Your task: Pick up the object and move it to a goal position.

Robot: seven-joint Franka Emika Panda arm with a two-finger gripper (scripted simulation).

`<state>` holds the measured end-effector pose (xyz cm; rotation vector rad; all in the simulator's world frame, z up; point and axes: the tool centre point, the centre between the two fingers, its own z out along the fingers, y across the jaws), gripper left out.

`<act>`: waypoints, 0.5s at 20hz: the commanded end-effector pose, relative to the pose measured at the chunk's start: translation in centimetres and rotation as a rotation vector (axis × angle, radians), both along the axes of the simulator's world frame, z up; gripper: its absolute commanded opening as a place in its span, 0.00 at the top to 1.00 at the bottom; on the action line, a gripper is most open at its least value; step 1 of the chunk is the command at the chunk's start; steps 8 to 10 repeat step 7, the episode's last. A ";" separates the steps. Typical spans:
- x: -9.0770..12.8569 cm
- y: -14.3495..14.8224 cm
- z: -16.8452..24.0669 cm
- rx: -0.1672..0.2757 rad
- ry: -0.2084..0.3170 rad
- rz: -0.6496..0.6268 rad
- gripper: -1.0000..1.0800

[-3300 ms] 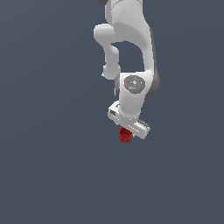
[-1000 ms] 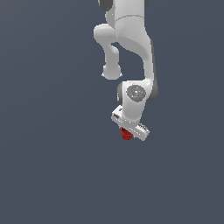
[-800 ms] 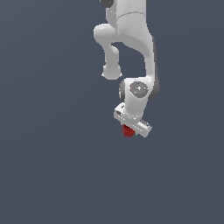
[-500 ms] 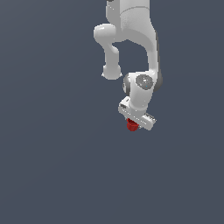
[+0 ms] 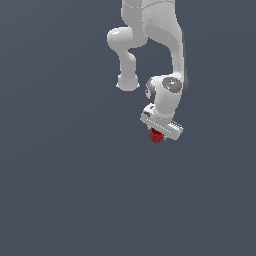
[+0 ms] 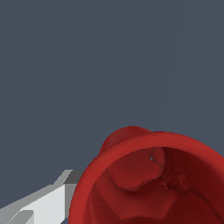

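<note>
The object is a small dark-red cup-like cylinder [image 5: 156,135]. It hangs just below my white gripper [image 5: 159,131], which is shut on it. The gripper sits at the end of the white arm, right of centre in the exterior view. In the wrist view the cup [image 6: 153,179] fills the near part of the picture, its hollow top and round rim facing the camera. One light-grey finger [image 6: 41,205] shows beside the cup; the other finger is hidden.
A plain dark grey-blue surface [image 5: 60,190] fills both views. The white arm's links [image 5: 150,30] rise from the gripper to the exterior view's top edge. No other objects show.
The gripper with the red cup has moved up and toward the exterior view's right. Its hold on the cup looks unchanged.
</note>
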<state>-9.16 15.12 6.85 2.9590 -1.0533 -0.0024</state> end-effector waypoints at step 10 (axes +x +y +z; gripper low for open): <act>-0.1 0.2 0.1 0.000 -0.002 -0.002 1.00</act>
